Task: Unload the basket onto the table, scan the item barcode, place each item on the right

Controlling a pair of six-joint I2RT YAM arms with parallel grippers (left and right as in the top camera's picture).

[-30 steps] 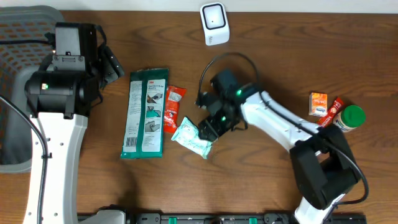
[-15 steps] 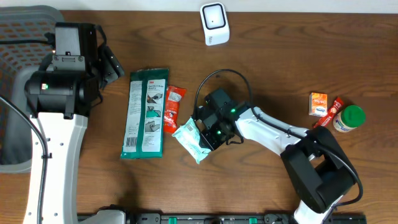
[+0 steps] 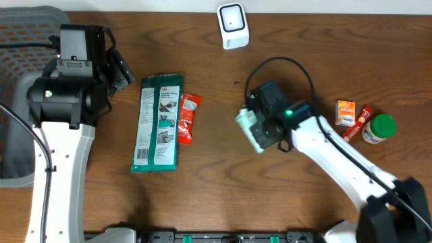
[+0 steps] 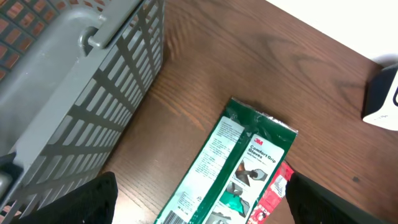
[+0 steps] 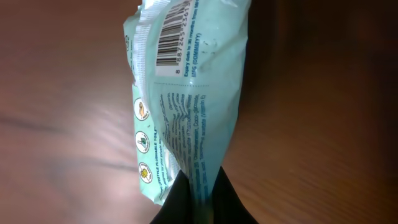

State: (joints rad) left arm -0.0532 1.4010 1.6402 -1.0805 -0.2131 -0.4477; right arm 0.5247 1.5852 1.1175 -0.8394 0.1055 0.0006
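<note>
Far edge: white plastic scanner (image 3: 233,25), centre.
Left: grey mesh basket (image 3: 20,34); green flat glove packet (image 3: 158,121) to its right, red foil sachet (image 3: 187,118) just beside that.
Middle: mint plastic wipes pouch (image 3: 248,128), between sachet and right-hand cluster.
Right: orange carton (image 3: 346,112), red stick (image 3: 360,121), green-lidded jar (image 3: 378,128), huddled together.

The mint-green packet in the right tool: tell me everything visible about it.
The mint-green packet is a soft, crinkled plastic pouch, pinched at one end by the shut right tool. A barcode sits near its far, crimped end, with small print and three round icons along one edge. It is held over the wooden table, apparently touching only the tool.
</note>
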